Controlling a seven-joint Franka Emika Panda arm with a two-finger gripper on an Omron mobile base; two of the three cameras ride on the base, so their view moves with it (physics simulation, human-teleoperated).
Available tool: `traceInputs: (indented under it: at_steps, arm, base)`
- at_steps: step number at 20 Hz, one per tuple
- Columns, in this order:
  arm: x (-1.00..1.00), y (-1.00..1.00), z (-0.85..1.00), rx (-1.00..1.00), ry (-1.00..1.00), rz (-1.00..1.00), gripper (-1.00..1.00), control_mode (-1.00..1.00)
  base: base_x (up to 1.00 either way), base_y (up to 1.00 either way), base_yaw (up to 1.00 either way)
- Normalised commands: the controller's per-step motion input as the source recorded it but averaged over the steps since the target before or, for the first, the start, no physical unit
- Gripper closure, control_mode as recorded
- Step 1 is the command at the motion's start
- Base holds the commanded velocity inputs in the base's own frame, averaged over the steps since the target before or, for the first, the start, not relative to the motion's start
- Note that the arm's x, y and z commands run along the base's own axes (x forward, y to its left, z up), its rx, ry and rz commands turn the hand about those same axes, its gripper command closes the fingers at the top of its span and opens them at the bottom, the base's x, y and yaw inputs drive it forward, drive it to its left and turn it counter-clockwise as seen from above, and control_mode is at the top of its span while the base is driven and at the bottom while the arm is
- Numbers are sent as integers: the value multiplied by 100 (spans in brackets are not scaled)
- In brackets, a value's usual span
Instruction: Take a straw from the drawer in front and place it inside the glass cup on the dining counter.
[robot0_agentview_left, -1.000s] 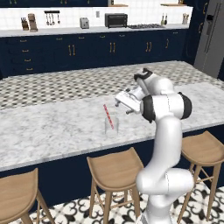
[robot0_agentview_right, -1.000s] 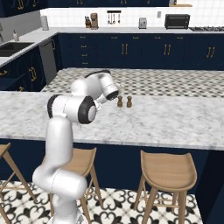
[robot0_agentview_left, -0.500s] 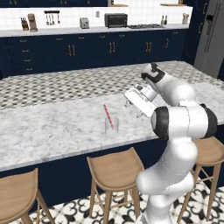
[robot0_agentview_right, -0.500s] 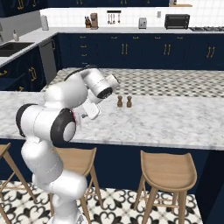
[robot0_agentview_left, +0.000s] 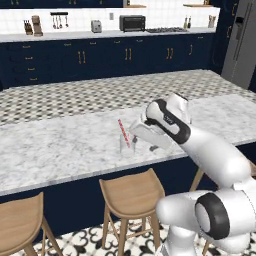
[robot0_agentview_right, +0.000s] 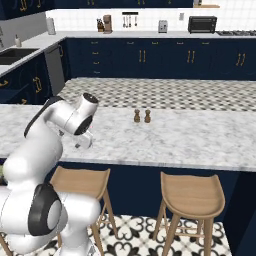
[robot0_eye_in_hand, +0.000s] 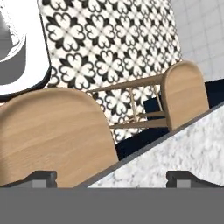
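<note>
Glass cup (robot0_agentview_left: 125, 144) upright on the dining counter (robot0_agentview_left: 60, 145), close to its near edge; hard to make out, being clear. Straw (robot0_agentview_left: 123, 133) standing in it, red-and-white striped, leaning with its top toward the far left and rising above the rim.

Gripper (robot0_agentview_left: 137, 143) just right of the cup, hand lying low over the marble near the counter's near edge, forearm reaching to it from the right. Fingers spread wide, nothing between them; in the hand view both tips (robot0_eye_in_hand: 43, 177) sit far apart at the bottom edge. Hand camera pointing back over the counter's edge at the wooden stools (robot0_eye_in_hand: 52, 135) and the black-and-white patterned floor (robot0_eye_in_hand: 109, 43).

Two small brown shakers (robot0_agentview_right: 141, 116) side by side on the counter, well to the right of the gripper. Three wooden stools (robot0_agentview_left: 131, 192) tucked under the near side of the counter. Along the far wall, navy cabinets (robot0_agentview_left: 100, 60) under a white worktop with a toaster oven (robot0_agentview_left: 132, 22).
</note>
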Motion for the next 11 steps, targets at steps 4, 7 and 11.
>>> traceInputs:
  at_steps: [4, 7, 11]
  arm:
    - [-20, 76, 0, -28, -8, 18, -100, -100]
    - [-1, 76, 0, -27, 0, 14, -100, -100]
    - [-2, 72, 0, -24, 0, 9, -100, -100]
  base:
    - [0, 0, 0]
    - [0, 0, 0]
    - [0, 0, 0]
